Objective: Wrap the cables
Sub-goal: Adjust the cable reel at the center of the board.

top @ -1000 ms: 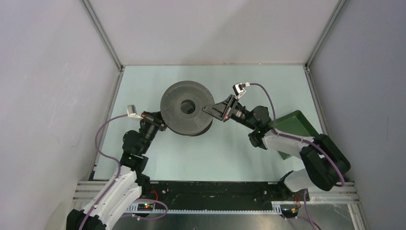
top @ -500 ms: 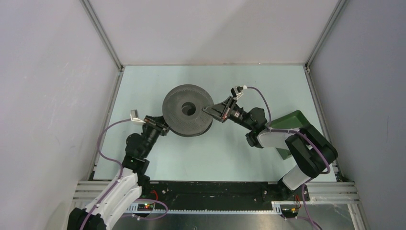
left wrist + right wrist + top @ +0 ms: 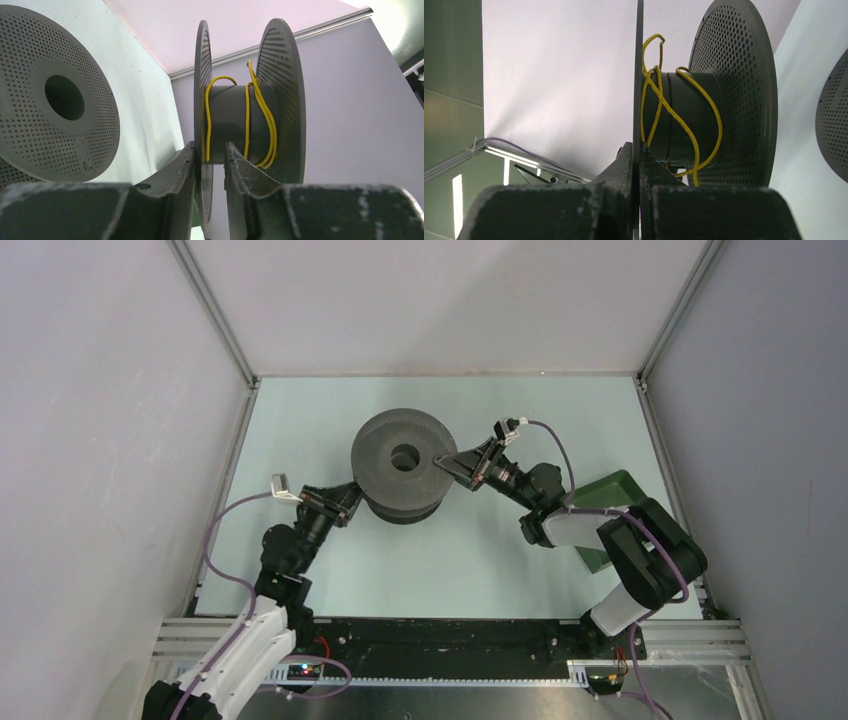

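A dark grey spool [image 3: 405, 465] sits mid-table between both grippers. The yellow cable [image 3: 248, 120] lies in a few loose loops round its core, also shown in the right wrist view [image 3: 674, 117]. My left gripper [image 3: 350, 498] straddles one flange edge [image 3: 202, 100]. That flange rests on one finger, with a gap to the other finger. My right gripper [image 3: 448, 462] is shut on the thin flange edge [image 3: 639, 75] at the spool's right.
A second perforated spool flange shows in the left wrist view [image 3: 55, 100] and in the right wrist view [image 3: 835, 125]. A green tray [image 3: 622, 495] lies at the right, under the right arm. Grey walls enclose the pale green table [image 3: 300, 420].
The spool has shifted right and slightly away from the arms, carried by the right gripper. The left arm has drawn back a little, its gripper staying at the spool's left edge.
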